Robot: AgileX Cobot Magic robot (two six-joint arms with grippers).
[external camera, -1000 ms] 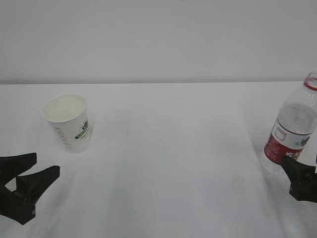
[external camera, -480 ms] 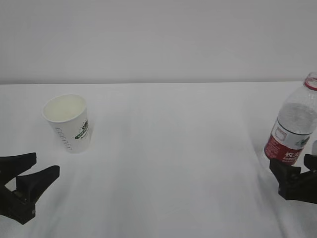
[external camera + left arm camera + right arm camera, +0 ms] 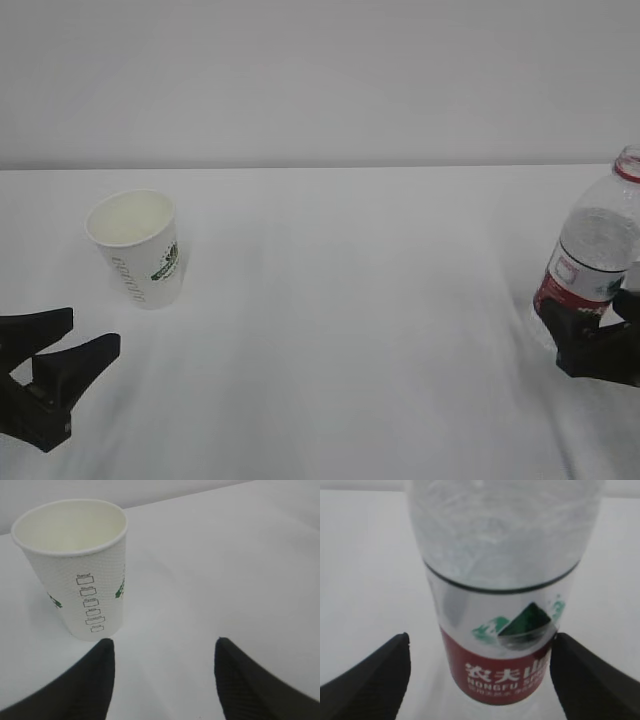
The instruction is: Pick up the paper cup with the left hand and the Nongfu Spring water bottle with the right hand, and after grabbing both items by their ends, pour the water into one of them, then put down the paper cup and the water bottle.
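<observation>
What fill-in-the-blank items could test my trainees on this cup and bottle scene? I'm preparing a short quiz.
1. The paper cup stands upright with its ____ end facing up.
2. The label on the water bottle has a ____ band with white lettering.
3. The right tool has the ____ between its open fingers.
4. The left tool is open and is ____ the cup.

Missing words: open; red; bottle; not touching

One paper cup (image 3: 137, 247), one water bottle (image 3: 592, 258), two grippers.
</observation>
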